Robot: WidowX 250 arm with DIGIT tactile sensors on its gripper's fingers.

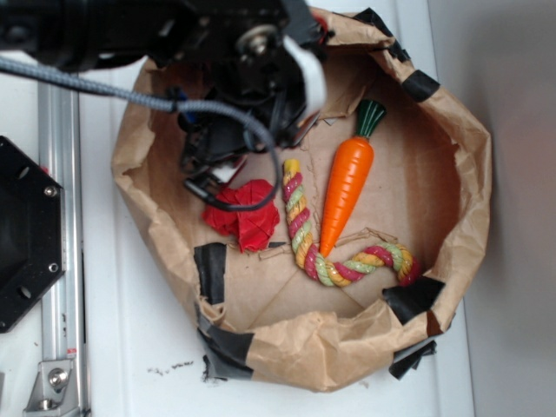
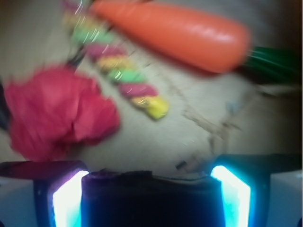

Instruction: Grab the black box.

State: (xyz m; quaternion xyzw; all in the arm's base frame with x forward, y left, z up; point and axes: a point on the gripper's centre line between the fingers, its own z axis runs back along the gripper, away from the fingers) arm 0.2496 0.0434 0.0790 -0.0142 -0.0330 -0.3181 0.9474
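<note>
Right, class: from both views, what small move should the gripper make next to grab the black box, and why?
Probably squeeze the gripper gently shut. In the wrist view a dark glossy shape, likely the black box, fills the gap between its lit fingers; whether they already pinch it is unclear.

My black box (image 2: pixel 147 198) sits dark and glossy between my pads (image 2: pixel 68 198), which glow cyan-white. The paper ball (image 1: pixel 243 213) is red. The carrot (image 1: pixel 347 187) is orange with a dark green top. The rope (image 1: pixel 308 234) twists yellow, pink and green. The paper tray (image 1: pixel 452 165) is brown, patched with black tape (image 1: pixel 211 271).
</note>
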